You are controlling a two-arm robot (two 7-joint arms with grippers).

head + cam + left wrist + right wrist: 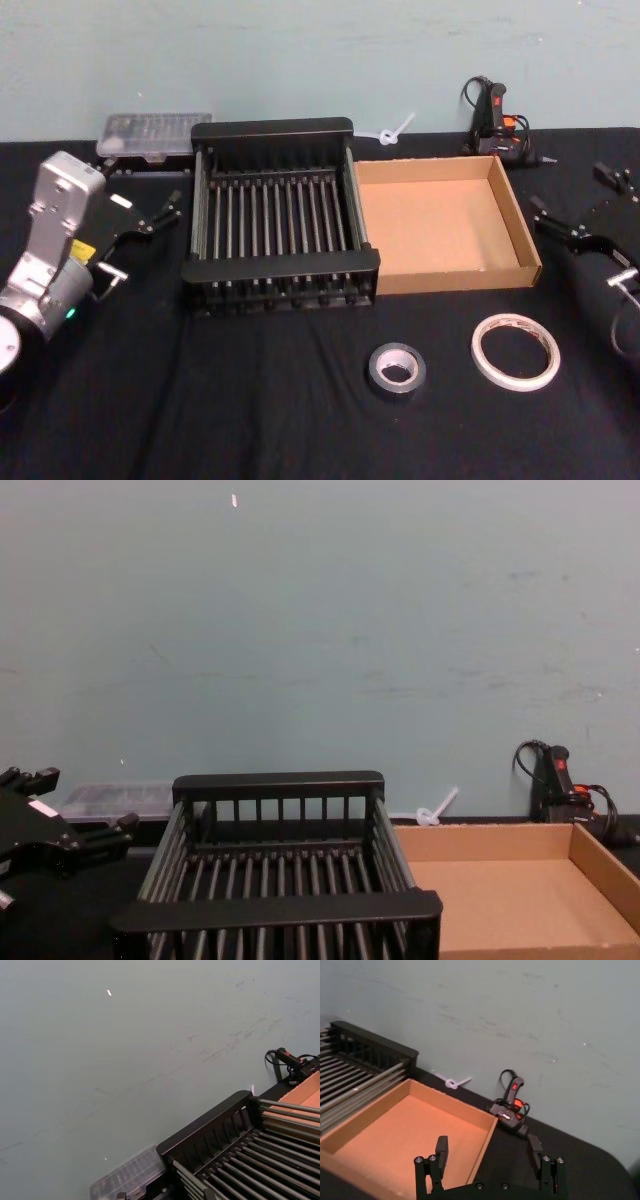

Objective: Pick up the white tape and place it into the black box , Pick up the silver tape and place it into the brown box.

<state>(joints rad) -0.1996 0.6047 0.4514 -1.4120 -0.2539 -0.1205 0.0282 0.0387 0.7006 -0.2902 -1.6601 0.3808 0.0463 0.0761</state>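
Currently my left gripper hangs near the table's left edge, just beside the black slatted crate, fingers spread wide and holding nothing. My right gripper sits by the table's right edge, level with the shallow brown cardboard box; the right wrist view shows its two fingers spread wide with nothing between them. Crate and cardboard box stand touching side by side toward the table's rear edge, both without contents. The white ring-shaped tape roll lies flat on the black table covering toward the front edge, before the cardboard box. The silver-grey tape roll with dark outer edge lies flat just beside it, nearer the table's middle.
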